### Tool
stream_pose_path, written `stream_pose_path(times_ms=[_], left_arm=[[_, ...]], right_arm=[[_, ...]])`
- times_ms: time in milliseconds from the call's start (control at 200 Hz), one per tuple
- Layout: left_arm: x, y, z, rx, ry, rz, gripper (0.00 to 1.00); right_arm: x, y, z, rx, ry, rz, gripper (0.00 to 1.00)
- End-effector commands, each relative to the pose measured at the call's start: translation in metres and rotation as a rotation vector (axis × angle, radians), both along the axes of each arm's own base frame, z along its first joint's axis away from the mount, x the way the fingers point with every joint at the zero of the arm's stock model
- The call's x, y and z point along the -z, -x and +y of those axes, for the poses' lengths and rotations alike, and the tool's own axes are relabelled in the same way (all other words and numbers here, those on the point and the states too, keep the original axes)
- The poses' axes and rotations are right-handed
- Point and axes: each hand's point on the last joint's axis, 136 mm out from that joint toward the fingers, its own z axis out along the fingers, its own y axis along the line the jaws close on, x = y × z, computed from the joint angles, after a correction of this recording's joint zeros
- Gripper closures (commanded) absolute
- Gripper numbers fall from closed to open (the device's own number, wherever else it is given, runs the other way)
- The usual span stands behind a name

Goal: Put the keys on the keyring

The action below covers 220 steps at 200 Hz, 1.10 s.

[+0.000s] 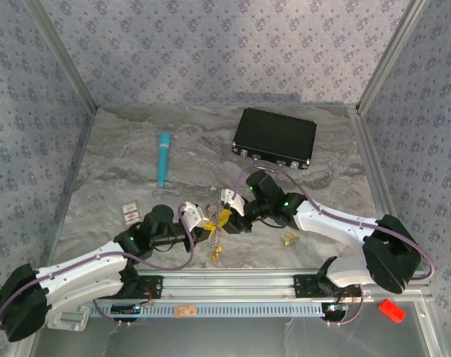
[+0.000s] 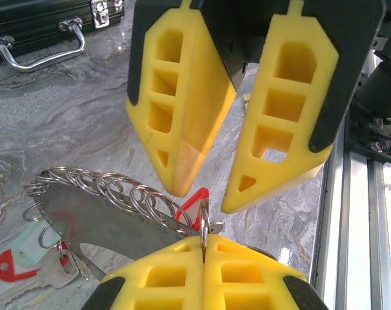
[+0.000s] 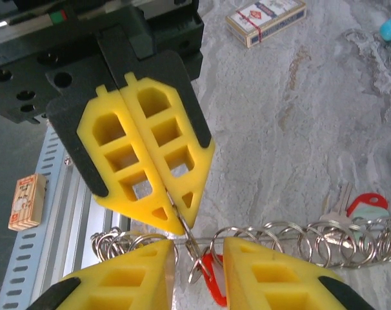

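Observation:
The keyring [image 2: 99, 216] is a grey metal loop strung with several small split rings; in the right wrist view it is a thin wire [image 3: 273, 238]. My left gripper [image 2: 204, 248] is shut on the split ring of a red-tagged key [image 2: 192, 201], pinching it edge-on. My right gripper [image 3: 199, 248] is open, its fingers straddling that ring and the red tag [image 3: 213, 284] without touching them. From above, both grippers [image 1: 214, 223] [image 1: 227, 216] meet at mid-table, and the keyring [image 1: 214, 245] hangs below them. More keys [image 2: 24, 255] with red and whitish tags hang further along the loop.
A black case [image 1: 275, 137] lies at the back right, and a teal tube [image 1: 164, 158] at the back left. A card pack [image 1: 129, 214] sits behind the left arm. A yellow-tagged key [image 1: 289, 238] lies on the table. The rail [image 1: 233, 286] runs along the near edge.

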Motion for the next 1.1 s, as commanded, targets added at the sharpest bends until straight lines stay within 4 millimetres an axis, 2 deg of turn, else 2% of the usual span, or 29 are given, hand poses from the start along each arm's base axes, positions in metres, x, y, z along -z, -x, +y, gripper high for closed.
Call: stream_pose_path(times_ms=[0, 245, 400, 450, 525, 630, 825, 1094], left_arm=[[-0.013, -0.001, -0.003, 0.016, 0.042, -0.055, 1.00], [-0.014, -0.001, -0.003, 0.012, 0.048, -0.060, 1.00], [-0.014, -0.002, -0.003, 0.007, 0.047, -0.060, 1.00], [-0.013, -0.005, -0.002, -0.012, 0.038, -0.057, 1.00], [-0.010, -0.008, 0.000, -0.031, 0.014, -0.053, 0.89], [-0.010, -0.006, 0.000, -0.015, -0.006, -0.051, 0.83], [-0.012, -0.002, -0.003, 0.023, -0.017, -0.052, 0.83], [-0.014, 0.005, -0.009, 0.080, -0.024, -0.039, 0.82]], right_arm=[[-0.004, 0.003, 0.006, -0.028, -0.033, 0.022, 0.75], [0.002, 0.004, 0.008, -0.040, -0.023, 0.037, 0.81], [0.000, 0.005, 0.009, -0.049, -0.025, 0.038, 1.00], [-0.001, 0.006, 0.009, -0.062, -0.017, 0.035, 1.00], [0.000, 0.009, 0.007, -0.079, 0.010, 0.025, 1.00], [0.002, 0.013, 0.003, -0.110, 0.070, 0.000, 1.00], [0.006, 0.022, -0.002, -0.175, 0.165, -0.025, 1.00], [0.003, 0.026, 0.006, -0.230, 0.186, -0.051, 1.00]])
